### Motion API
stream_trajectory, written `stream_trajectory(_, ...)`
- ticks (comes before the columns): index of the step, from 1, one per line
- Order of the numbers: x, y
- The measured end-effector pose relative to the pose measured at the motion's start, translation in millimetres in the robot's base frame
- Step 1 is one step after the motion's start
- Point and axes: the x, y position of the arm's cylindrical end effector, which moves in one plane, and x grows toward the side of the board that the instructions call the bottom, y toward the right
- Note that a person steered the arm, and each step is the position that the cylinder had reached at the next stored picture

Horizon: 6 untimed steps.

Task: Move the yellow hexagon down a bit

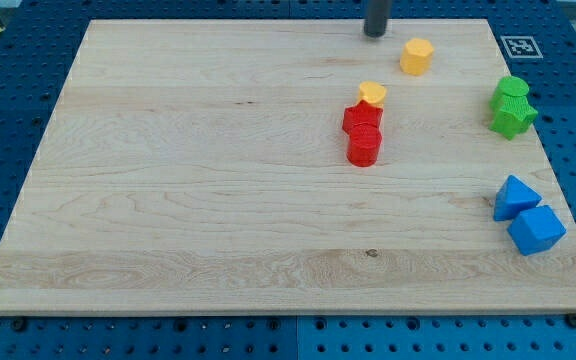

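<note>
Approach step, by judgement: not yet touching the block, only standing near it. My tip (375,34) at the view's top edge of the wooden board (198,180), bare, pinching nothing and pressing on nothing. Only a plain dark rod, with no jaws to spread or close.

Yellow hexagon (417,56) just to the view's right of my tip and slightly lower, near but clearly apart, with bare wood between. Resting flat on the board, close to its top edge.

Next move, probably: to go around to the upper side of the yellow hexagon, between it and the board's top edge, then a short push toward the view's bottom. Little room there, so careful placing needed. A push off its middle may turn it or send it sideways.

Below my tip, a second yellow block (372,93), shape hard to tell, touching two red blocks (363,132) stacked in a column. Further right, green blocks (512,107); lower right, two blue blocks (528,214). All well apart from the hexagon's short path.
</note>
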Motion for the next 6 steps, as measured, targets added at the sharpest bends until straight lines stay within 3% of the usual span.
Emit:
stream_trajectory(2, 7, 55)
stream_trajectory(3, 37, 62)
stream_trajectory(6, 48, 25)
